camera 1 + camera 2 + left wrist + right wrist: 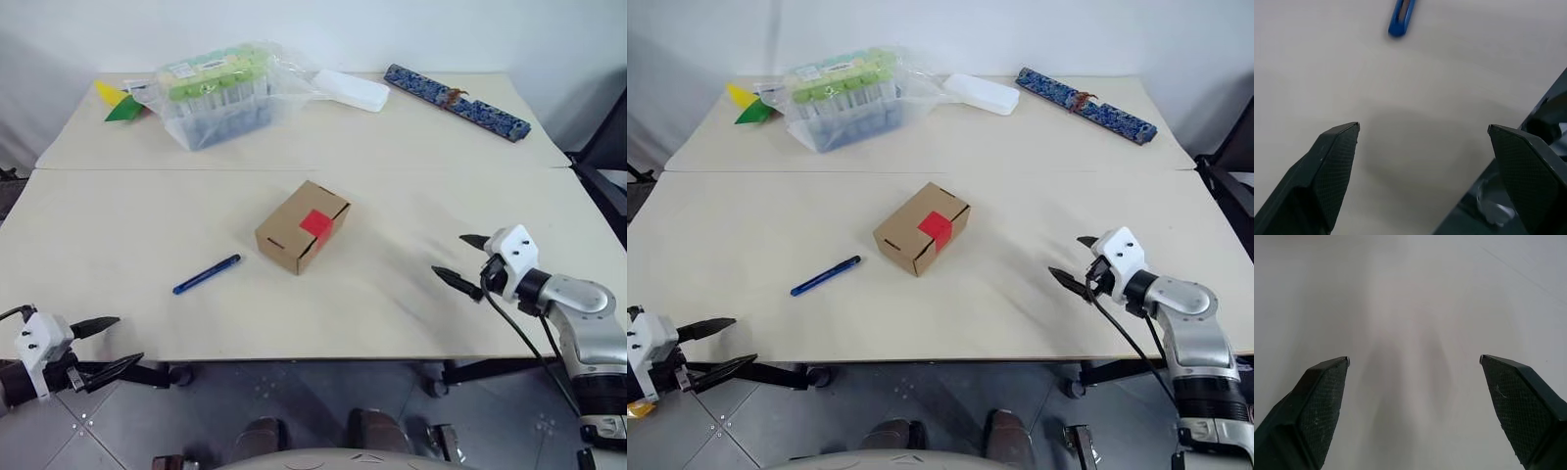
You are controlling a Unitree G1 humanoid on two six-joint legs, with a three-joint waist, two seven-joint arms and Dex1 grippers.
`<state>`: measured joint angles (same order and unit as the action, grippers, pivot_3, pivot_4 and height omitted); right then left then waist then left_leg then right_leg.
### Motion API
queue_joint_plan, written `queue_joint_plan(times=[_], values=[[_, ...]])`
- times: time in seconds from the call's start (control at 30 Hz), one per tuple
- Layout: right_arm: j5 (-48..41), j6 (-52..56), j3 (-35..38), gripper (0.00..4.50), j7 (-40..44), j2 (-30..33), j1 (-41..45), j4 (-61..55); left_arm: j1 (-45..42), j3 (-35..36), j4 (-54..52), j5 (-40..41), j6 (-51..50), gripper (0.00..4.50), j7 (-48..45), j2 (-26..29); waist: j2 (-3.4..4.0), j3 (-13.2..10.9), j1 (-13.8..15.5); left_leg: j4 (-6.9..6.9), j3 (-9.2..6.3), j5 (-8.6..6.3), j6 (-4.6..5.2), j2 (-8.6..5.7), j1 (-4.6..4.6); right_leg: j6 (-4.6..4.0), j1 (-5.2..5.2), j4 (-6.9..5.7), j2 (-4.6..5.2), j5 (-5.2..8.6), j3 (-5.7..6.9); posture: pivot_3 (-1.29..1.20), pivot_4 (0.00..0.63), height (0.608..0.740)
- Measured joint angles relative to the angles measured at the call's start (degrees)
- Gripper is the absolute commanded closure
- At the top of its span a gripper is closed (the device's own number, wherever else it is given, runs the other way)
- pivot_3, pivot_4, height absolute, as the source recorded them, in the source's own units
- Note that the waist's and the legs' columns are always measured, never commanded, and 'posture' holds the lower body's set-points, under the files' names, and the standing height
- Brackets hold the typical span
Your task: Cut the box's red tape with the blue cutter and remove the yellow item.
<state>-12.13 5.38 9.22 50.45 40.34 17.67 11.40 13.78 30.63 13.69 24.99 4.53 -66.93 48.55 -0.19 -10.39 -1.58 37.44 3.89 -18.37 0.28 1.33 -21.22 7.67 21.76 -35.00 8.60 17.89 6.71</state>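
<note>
The box (299, 230) is a small brown carton in the middle of the near table, flaps closed, with the red tape (316, 224) across its seam. To its left lies the blue cutter (207, 274), slim and pen-shaped; one end of the blue cutter (1402, 17) shows ahead of the left fingers. My left gripper (118, 343) hangs open at the table's front left edge, holding nothing. Over the table's right side my right gripper (458, 258) stands open and empty, well right of the box. The yellow item is in view.
A clear plastic tub of green-capped tubes (217, 93) stands on the far table, with yellow and green paper triangles (118, 102) to its left. A white flat pack (350, 90) and a long blue-patterned case (457, 102) lie at the back right. A seam (294, 169) joins the two tables.
</note>
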Motion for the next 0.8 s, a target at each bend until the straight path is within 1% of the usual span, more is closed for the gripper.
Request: queue_joint_plan(times=[0.1,0.3,0.43,0.5,0.67,0.73,0.8], values=[[0.0,0.1,-0.1,0.0,0.0,0.0,0.0,0.0,0.1,0.4,-0.5,0.2,-1.7,0.03,0.7,0.0,0.0,0.0,0.0,0.0,0.01,-0.01,0.01,-0.01,0.0,0.0,0.0,0.0,0.0,0.0,0.0,0.0,0.15,0.74],[0.0,1.3,-0.1,0.0,-0.1,0.0,0.0,-0.1,0.4,0.4,-5.0,0.4,-7.5,0.03,3.6,0.1,0.0,0.0,0.0,0.05,0.01,-0.02,0.02,0.0,-0.01,0.0,0.0,-0.01,-0.01,0.0,-0.01,0.0,0.15,0.74],[-0.1,4.7,-0.1,0.0,-1.0,0.0,0.0,-1.7,-0.1,0.7,-7.4,0.6,-12.0,0.03,4.8,1.6,0.0,0.0,0.0,0.07,0.01,-0.02,0.02,0.0,-0.01,0.0,0.0,-0.03,-0.02,0.0,-0.02,0.0,0.15,0.74],[-0.6,6.6,-0.1,0.0,-1.7,0.0,0.0,-3.6,-1.9,1.4,-8.4,1.3,-13.5,0.03,5.3,1.9,0.0,0.0,0.1,0.09,0.0,-0.02,0.01,0.01,-0.02,0.0,0.0,-0.03,-0.01,0.0,-0.02,0.0,0.15,0.74],[-2.0,15.8,0.0,0.0,-4.9,0.0,1.7,-13.1,-13.2,1.6,-8.4,3.1,-13.6,0.03,6.3,2.0,0.0,0.0,0.2,0.24,-0.01,-0.05,0.0,0.01,-0.07,0.0,-0.01,-0.09,-0.02,0.0,-0.04,0.0,0.15,0.74],[-3.3,17.9,0.0,0.4,-5.3,-0.2,2.2,-15.3,-17.0,-0.1,-7.2,2.6,-12.3,0.42,6.3,2.0,0.0,0.0,0.2,0.24,-0.01,-0.07,-0.01,0.0,-0.06,0.0,-0.01,-0.12,-0.03,0.0,-0.02,0.0,0.15,0.74],[-5.0,21.0,0.0,0.93,-6.1,-1.1,2.7,-17.1,-21.2,-2.3,-4.1,1.1,-10.6,0.92,7.2,1.9,0.0,0.0,0.2,0.25,0.0,-0.07,-0.01,-0.01,-0.07,0.0,0.01,-0.13,-0.05,0.0,0.0,0.0,0.15,0.74]])
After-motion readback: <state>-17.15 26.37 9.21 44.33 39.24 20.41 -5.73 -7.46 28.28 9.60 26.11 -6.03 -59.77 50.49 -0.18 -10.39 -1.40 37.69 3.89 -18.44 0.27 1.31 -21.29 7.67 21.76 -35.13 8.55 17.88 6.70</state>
